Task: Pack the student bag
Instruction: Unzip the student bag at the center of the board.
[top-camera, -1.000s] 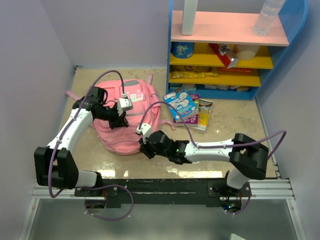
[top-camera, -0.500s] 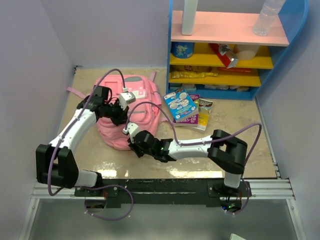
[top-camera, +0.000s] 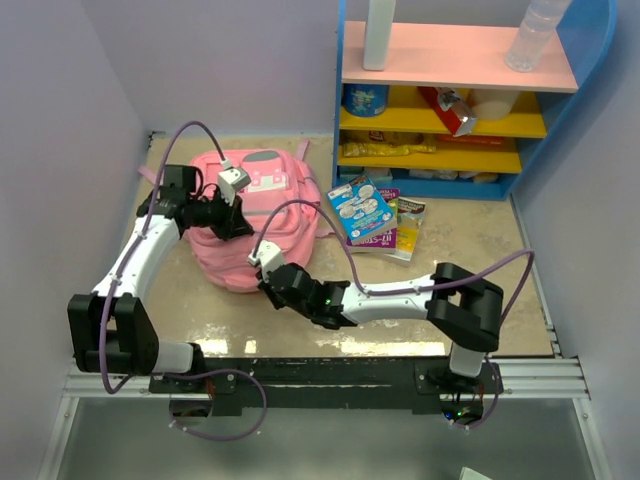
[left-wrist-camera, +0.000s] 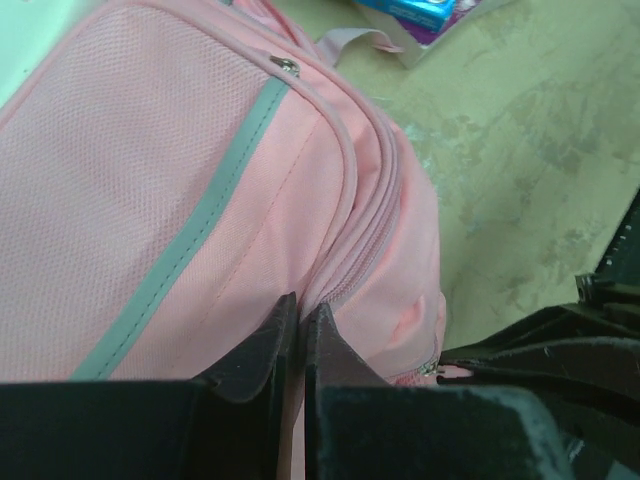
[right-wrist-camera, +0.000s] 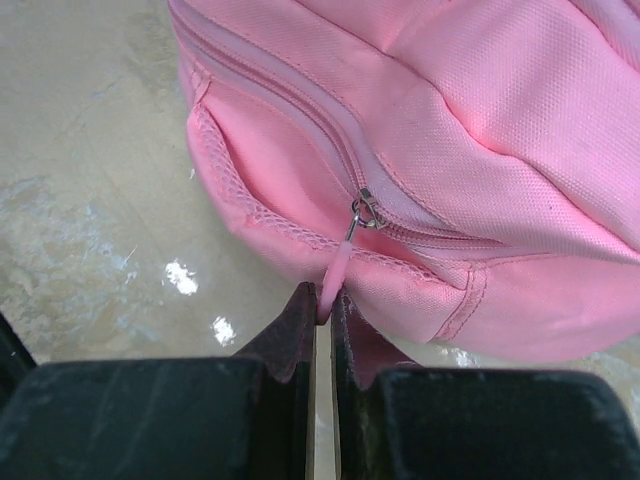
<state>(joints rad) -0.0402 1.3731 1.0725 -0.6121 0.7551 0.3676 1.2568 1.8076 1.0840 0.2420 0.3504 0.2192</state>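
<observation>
The right hand (right-wrist-camera: 322, 303) pinches the pink zipper pull (right-wrist-camera: 338, 265) at the near edge of the student bag (top-camera: 285, 225), which lies far-left on the desk (top-camera: 450, 250). The left hand (left-wrist-camera: 301, 318) is pressed together on its fabric. Unzipping seems the step in hand; next, the pull needs drawing along its track.

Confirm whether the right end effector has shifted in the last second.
Yes. In the top view the right end effector has moved left, farther from the blue shelf, shut on the bag's zipper pull.
</observation>
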